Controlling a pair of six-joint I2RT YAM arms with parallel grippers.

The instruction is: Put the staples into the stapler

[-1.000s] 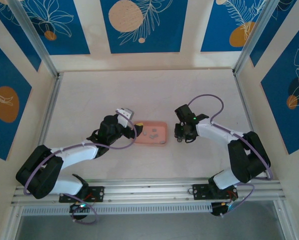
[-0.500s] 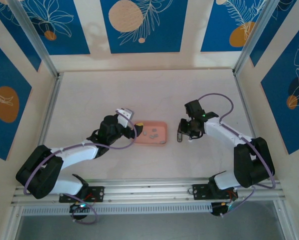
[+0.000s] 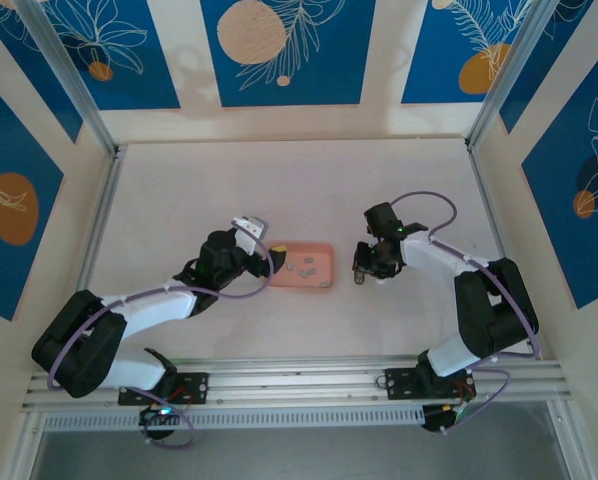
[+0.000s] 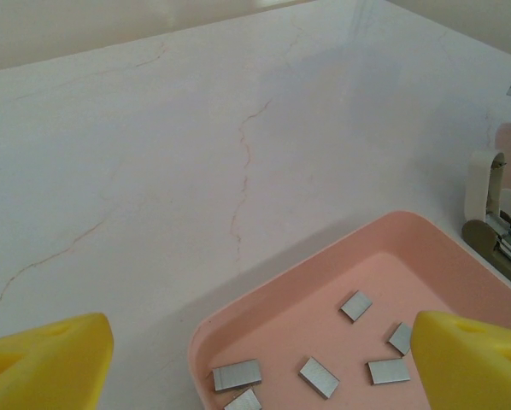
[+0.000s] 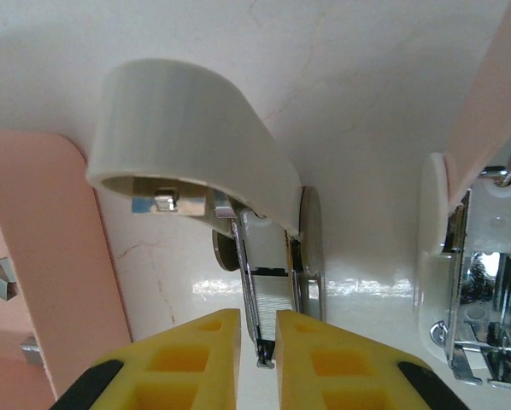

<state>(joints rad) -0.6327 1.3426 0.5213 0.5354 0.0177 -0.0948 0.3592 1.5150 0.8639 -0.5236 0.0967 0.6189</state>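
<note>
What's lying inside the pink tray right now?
Six small grey staples lie loose and flat on the pink tray floor, none stacked. A yellow finger of the left gripper hides part of the tray from the left wrist camera.

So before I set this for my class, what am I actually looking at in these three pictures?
Two robot arms are bolted at the near edge of a table. One picture looks down from above; the other two come from cameras on each wrist. On the table lies a pink tray holding small grey staples, with an opened stapler beside it. The left hand, yellow-fingered, hangs open at the tray's edge, holding nothing. The right hand is closing on the stapler's metal rail.
</note>
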